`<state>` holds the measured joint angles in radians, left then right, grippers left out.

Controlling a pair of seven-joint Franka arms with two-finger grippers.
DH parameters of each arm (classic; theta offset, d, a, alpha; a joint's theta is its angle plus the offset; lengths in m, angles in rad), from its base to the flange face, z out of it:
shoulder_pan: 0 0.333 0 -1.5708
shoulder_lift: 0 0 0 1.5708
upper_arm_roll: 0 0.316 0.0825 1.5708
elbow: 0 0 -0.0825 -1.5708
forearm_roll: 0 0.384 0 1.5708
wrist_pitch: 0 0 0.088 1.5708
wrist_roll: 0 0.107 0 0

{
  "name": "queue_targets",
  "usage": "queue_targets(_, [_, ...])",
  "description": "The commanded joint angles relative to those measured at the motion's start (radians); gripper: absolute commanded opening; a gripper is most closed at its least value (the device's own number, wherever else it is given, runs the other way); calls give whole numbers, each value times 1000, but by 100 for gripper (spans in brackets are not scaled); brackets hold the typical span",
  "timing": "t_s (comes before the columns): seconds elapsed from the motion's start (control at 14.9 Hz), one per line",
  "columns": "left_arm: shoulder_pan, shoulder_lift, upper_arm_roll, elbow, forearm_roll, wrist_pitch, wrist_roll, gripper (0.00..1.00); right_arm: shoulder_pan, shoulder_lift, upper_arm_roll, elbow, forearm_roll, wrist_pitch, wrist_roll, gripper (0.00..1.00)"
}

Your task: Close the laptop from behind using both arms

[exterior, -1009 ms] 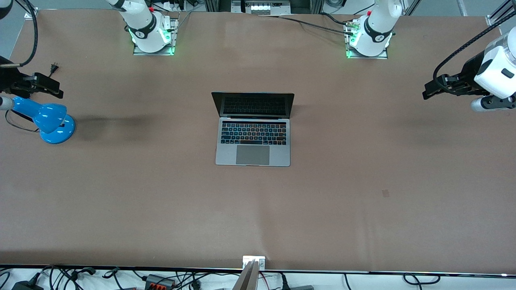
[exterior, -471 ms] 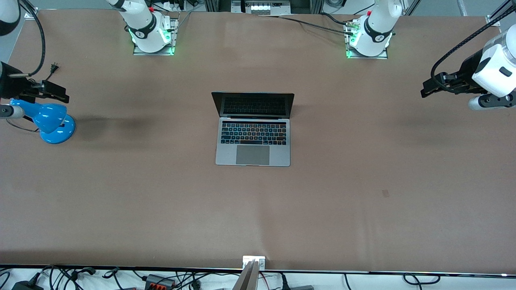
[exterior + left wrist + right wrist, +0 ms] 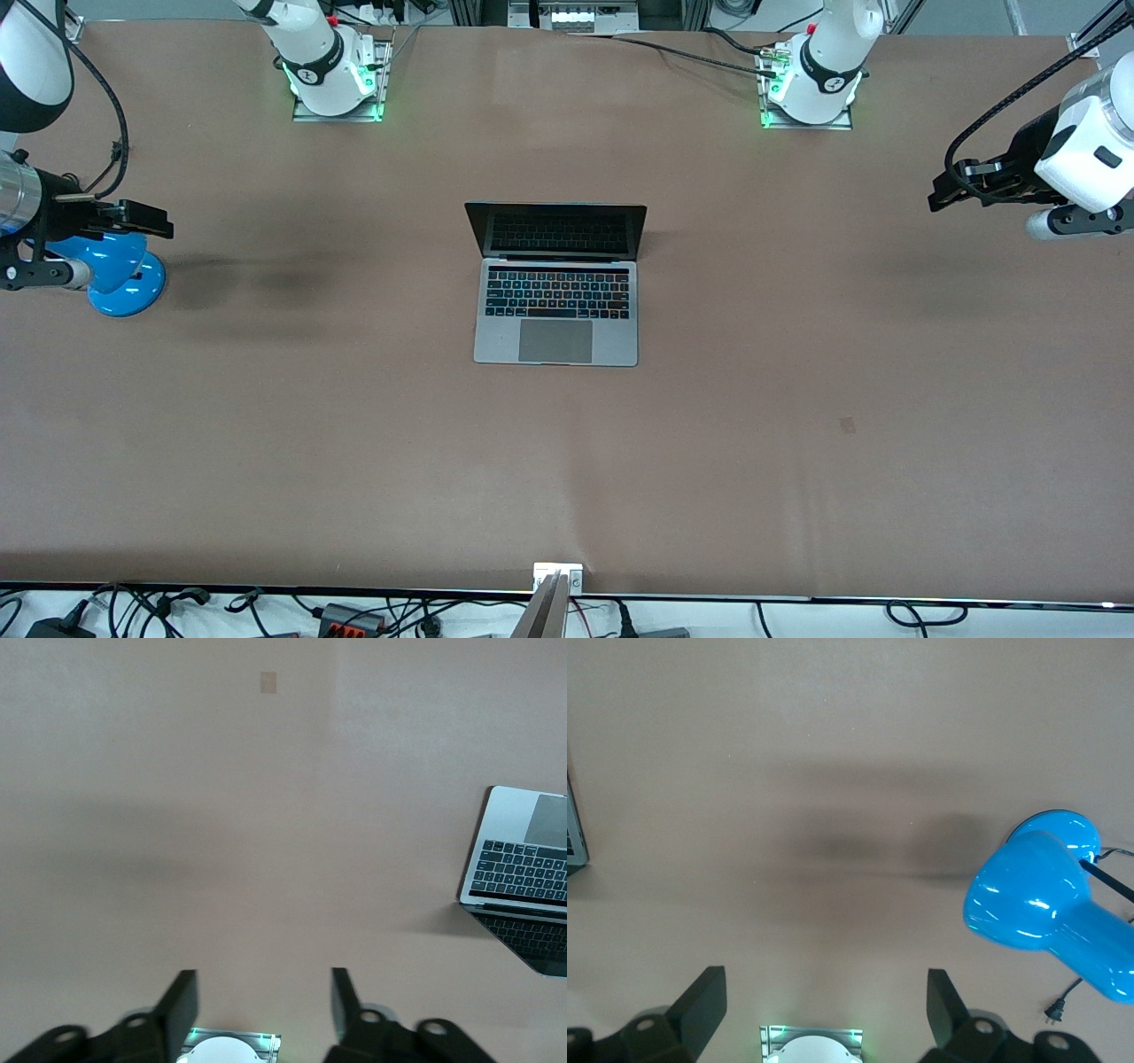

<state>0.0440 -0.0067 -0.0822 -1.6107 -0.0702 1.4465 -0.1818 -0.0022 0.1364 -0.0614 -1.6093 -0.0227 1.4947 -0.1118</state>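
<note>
Right gripper [image 3: 164, 221]: my fingers spread wide, empty, over the blue desk lamp [image 3: 115, 266].
Laptop [image 3: 556, 306]: mid-table, lid up, screen toward the front camera.
Left gripper [image 3: 939, 193]: my fingers parted, empty, high over my table end.
Approach: bring both grippers to the lid's back, press evenly.
</note>
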Motion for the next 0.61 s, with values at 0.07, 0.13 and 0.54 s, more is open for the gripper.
queue_targets(0.07, [8, -10, -4, 20, -13, -64, 31, 0, -1, -11, 6, 14, 17, -100, -20, 43])
queue_targets(0.13, [8, -9, -2, 20, -17, -49, 30, 0, 1, -14, 6, 14, 17, -132, -17, 24])
queue_targets(0.54, [-4, 2, -5, 9, -19, -26, 58, 1, 5, -32, 14, 6, 17, -214, -12, 0])
